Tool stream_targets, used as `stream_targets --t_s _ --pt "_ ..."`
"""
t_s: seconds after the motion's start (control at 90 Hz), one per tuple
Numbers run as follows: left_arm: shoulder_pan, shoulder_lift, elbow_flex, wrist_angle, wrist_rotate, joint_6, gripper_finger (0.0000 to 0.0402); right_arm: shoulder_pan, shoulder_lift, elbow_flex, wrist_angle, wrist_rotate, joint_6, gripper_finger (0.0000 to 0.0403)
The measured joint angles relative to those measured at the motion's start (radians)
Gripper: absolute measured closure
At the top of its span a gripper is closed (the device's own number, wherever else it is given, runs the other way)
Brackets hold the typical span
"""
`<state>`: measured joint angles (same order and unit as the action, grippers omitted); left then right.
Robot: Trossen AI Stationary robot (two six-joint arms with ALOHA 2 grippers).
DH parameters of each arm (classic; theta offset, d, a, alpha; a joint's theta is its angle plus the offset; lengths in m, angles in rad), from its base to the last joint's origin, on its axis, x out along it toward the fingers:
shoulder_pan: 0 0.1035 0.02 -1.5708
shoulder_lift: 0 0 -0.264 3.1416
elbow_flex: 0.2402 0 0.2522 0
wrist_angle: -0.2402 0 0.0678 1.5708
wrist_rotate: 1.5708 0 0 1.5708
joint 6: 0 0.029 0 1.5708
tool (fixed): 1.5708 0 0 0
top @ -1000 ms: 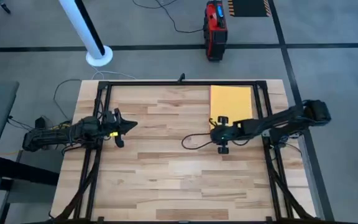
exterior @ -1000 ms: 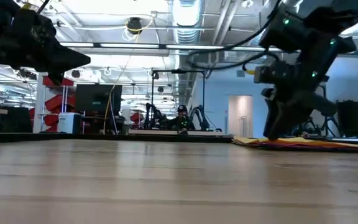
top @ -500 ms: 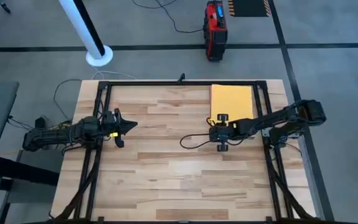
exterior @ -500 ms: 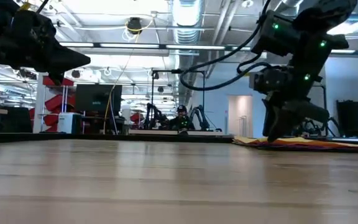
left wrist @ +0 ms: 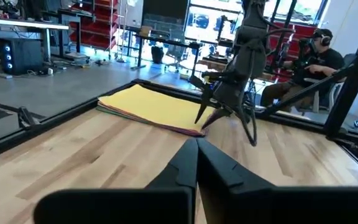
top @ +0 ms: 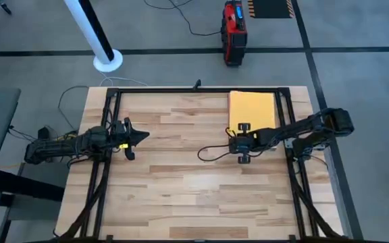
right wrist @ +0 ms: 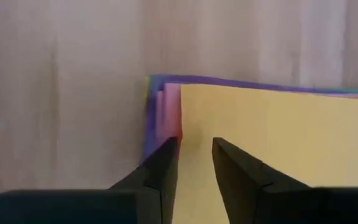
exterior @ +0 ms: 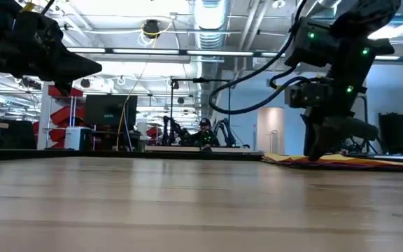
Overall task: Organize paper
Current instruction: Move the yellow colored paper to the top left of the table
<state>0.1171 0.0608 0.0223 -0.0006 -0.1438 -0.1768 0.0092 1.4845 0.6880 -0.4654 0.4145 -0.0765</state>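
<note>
Overhead, right pincer (top: 237,134) slightly parted at paper (top: 252,111) corner on wooden table (top: 181,189).

The table (top: 194,182) is lit evenly from above, and only soft, faint shadows are cast on the wood. In the low view, bright glare is given off by the ceiling lights (exterior: 152,52), so the arms are seen as dark shapes. The near wood there is blurred. In the right wrist view, the paper (right wrist: 278,143) is seen soft and a little washed out.
</note>
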Motion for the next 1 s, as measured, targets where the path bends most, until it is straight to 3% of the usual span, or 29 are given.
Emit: stream_targets --t_s 0.267,0.422,0.767,1.0 --pt "0.0 0.0 0.0 -0.001 0.005 -0.003 0.0401 0.003 0.0 0.0 0.004 0.0 -0.003 0.0397" --pt "0.0 0.0 -0.001 0.0 0.007 -0.009 0.0401 0.024 0.0 0.005 0.053 -0.034 -0.003 0.0401" --pt "0.0 0.002 -0.001 0.0 0.007 -0.03 0.0401 0.022 0.011 0.017 0.418 -0.231 -0.049 0.0402" --pt "0.0 0.102 -0.001 0.012 0.012 -0.081 0.0402 -0.037 0.011 0.017 0.619 -0.294 -0.08 0.0403"
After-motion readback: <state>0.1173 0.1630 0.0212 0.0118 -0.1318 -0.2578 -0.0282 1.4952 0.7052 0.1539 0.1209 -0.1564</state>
